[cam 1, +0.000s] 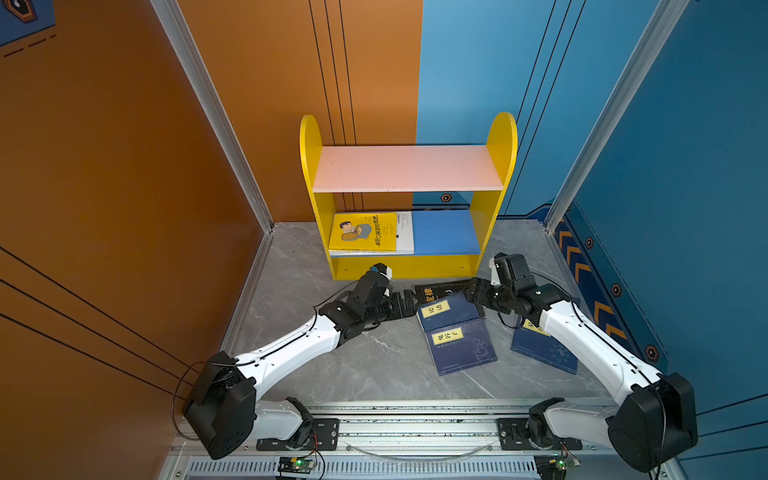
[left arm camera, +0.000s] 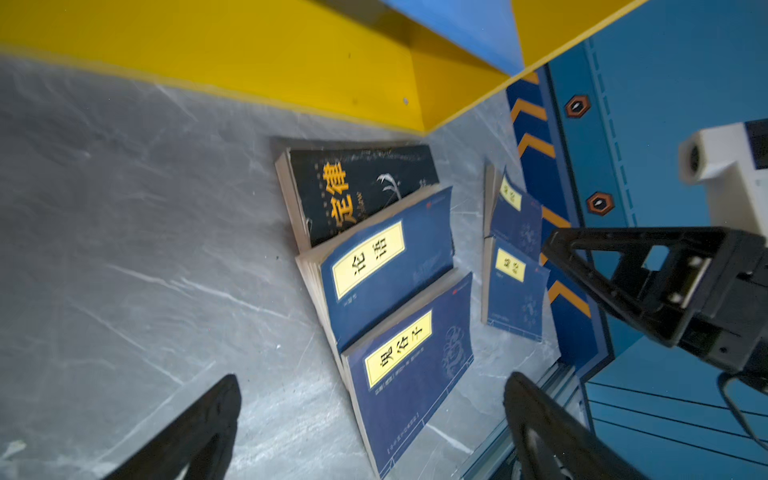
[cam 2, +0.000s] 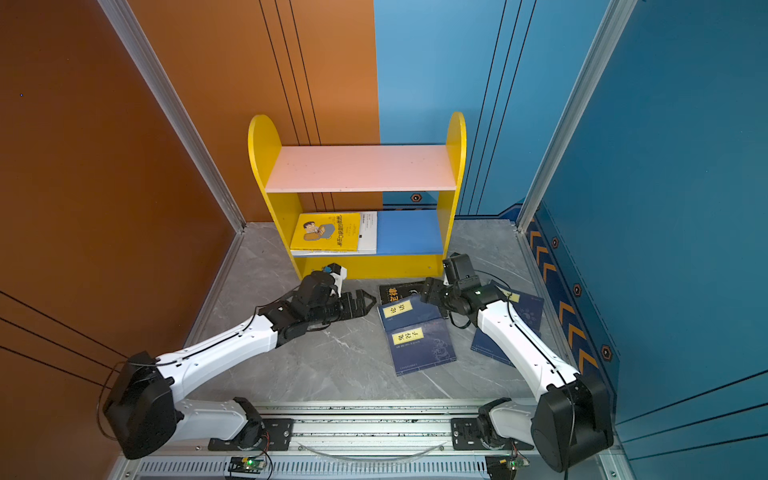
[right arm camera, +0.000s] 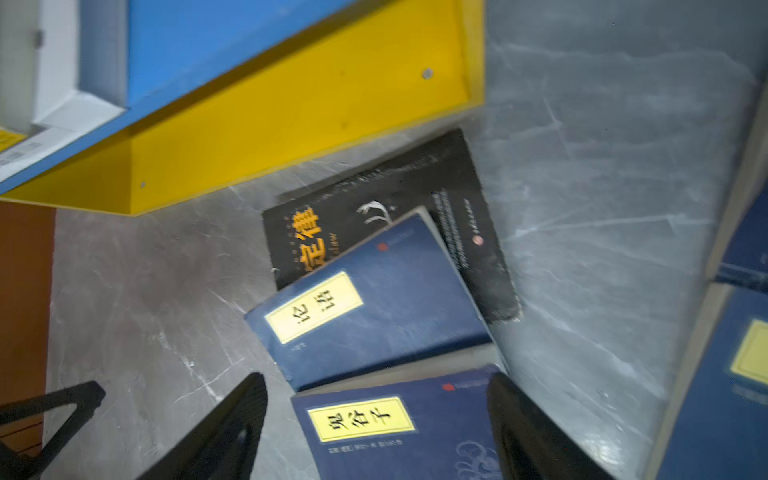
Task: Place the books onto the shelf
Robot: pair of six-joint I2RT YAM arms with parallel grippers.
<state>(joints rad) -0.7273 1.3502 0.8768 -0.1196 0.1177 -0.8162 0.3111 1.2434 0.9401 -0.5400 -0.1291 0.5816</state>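
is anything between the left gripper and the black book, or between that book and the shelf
Nothing visible stands between the left gripper and the black book, only bare floor. A navy book lies over the black book's near part. The way to the blue lower board of the shelf looks open.

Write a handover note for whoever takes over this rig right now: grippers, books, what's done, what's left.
Left gripper: open, empty, well above the grey marbled floor beside the black paperback with orange characters.
Right gripper: open, empty, above the overlapping books.
Done: yellow paperback with a cartoon man lies on the large white paperback, on the blue lower board of the small yellow-sided shelf.
Left: the black one and four navy paperbacks with yellow labels on the floor, two overlapping by the black one and two partly under the right arm.
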